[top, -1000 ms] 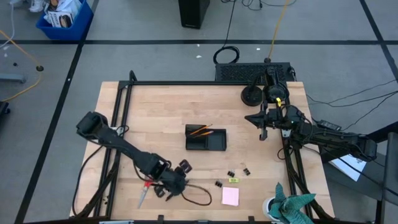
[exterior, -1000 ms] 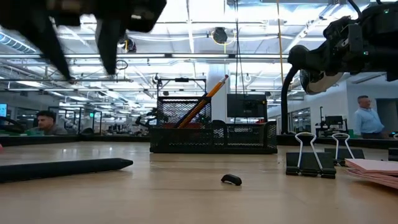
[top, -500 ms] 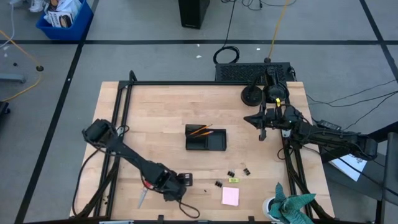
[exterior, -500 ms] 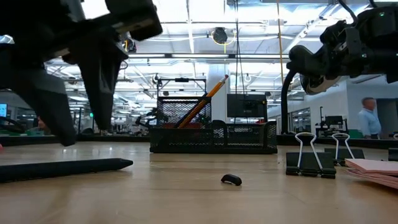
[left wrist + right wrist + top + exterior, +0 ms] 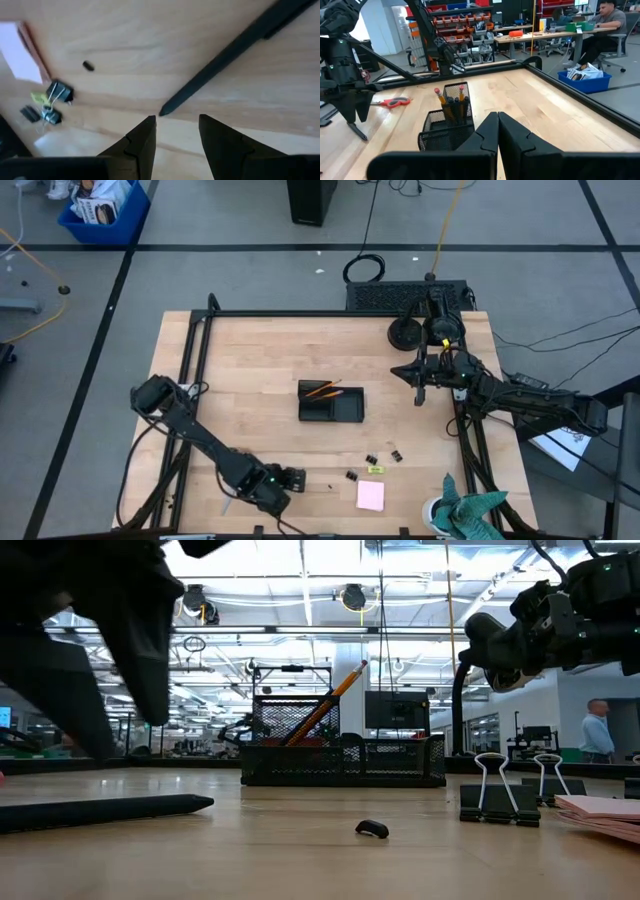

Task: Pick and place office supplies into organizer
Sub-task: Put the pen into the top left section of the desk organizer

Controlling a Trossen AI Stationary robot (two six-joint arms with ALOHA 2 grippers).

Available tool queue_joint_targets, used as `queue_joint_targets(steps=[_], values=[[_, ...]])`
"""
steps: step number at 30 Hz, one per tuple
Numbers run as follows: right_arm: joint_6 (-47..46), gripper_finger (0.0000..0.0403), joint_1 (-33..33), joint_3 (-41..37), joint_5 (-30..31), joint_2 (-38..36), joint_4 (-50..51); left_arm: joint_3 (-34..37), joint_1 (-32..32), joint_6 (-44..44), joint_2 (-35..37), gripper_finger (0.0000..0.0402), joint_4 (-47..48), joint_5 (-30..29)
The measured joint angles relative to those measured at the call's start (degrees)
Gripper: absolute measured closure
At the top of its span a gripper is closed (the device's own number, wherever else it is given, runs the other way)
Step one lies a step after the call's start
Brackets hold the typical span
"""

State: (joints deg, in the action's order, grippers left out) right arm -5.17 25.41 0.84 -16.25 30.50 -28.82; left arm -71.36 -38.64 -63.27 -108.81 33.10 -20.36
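Left pincer (image 5: pixel 175 131), fingers apart, hangs over the slim, stiff, light black pen (image 5: pixel 230 55), likely best pinched mid-barrel.

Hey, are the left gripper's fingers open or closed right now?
Open. In the left wrist view the left gripper shows a clear gap between its fingers, with nothing held, just short of the black pen.

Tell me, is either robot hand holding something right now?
No. The left hand hangs open above a slim black pen; the right hand is shut on nothing.
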Motion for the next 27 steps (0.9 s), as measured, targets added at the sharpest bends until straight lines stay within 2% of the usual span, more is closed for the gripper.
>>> queue_joint_targets(steps=[9,18,27], values=[[-0.1,0.0403,0.0,0.0,0.0,0.0,0.0,0.0,-3.9,-1.2,0.0,0.0245,-0.1,4.7],[-1.6,0.0403,0.0,0.0,0.2,0.1,-0.1,-0.3,-3.2,-7.1,-5.0,0.0245,0.7,9.8],[-1.6,0.0403,0.0,0.0,1.5,0.2,0.0,-0.6,-1.1,-9.8,-5.5,0.0245,0.1,12.8]])
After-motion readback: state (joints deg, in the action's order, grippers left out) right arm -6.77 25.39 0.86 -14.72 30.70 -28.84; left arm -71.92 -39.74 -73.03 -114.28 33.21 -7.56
